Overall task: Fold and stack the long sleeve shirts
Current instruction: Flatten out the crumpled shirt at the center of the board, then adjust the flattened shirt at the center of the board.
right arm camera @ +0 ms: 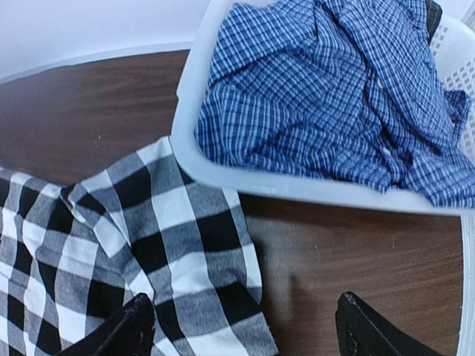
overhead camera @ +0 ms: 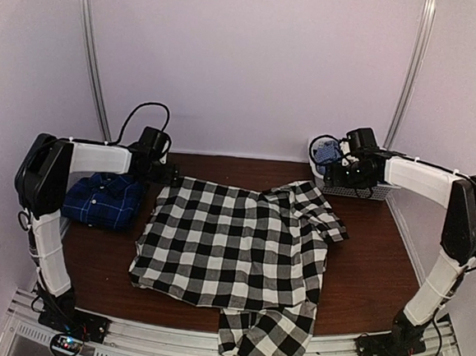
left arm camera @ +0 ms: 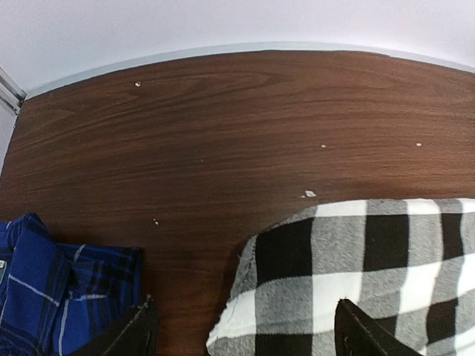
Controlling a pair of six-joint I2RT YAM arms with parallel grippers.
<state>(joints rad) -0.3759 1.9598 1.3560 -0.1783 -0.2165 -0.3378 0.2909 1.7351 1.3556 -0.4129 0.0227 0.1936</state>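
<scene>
The black-and-white checked shirt lies spread flat across the middle of the table, one part hanging over the near edge. The dark blue plaid shirt lies folded at the left. My left gripper is open and empty above the checked shirt's far left corner, with the blue plaid shirt at its left. My right gripper is open and empty over the checked shirt's far right part, next to the basket.
A white laundry basket stands at the back right and holds a crumpled light blue checked shirt; its rim lies just ahead of my right fingers. White walls enclose the table on three sides.
</scene>
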